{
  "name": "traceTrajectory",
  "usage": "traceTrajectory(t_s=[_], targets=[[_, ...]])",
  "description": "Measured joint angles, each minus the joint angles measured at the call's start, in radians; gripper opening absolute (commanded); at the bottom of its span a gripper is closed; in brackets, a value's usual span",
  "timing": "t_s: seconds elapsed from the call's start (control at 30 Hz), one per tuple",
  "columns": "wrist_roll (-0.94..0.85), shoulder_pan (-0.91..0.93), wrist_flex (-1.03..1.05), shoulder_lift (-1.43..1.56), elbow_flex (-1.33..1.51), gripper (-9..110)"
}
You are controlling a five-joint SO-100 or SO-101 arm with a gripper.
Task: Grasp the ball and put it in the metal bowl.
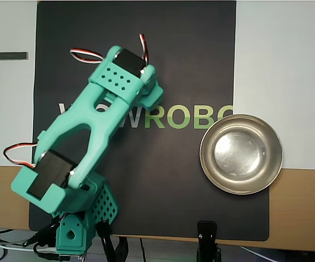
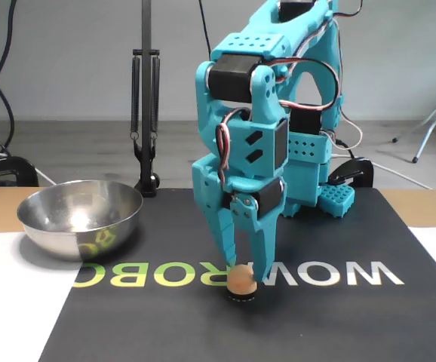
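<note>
In the fixed view the small tan ball [image 2: 241, 283] sits on a little black ring on the dark mat, over the printed letters. My teal gripper [image 2: 244, 276] points straight down at it, open by a narrow gap. Its two fingertips [image 2: 228, 271] stand on either side of the ball's upper half. The ball still rests on its ring. The metal bowl [image 2: 82, 226] stands empty to the left in this view. In the overhead view the bowl [image 1: 206, 164] is at the right, and the arm [image 1: 100, 117] hides both ball and gripper.
The black mat [image 1: 190, 54] lies across white sheets and a wooden table edge. A small dark stick [image 1: 13, 55] lies at the far left in the overhead view. A black clamp [image 1: 206, 236] sits at the near edge. A black stand [image 2: 146, 113] rises behind the bowl.
</note>
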Motion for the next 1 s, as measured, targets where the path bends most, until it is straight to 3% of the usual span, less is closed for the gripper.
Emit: traceTrajectory(t_s=[1.0], targets=[[0.0, -0.012, -0.048, -0.038, -0.003, 50]])
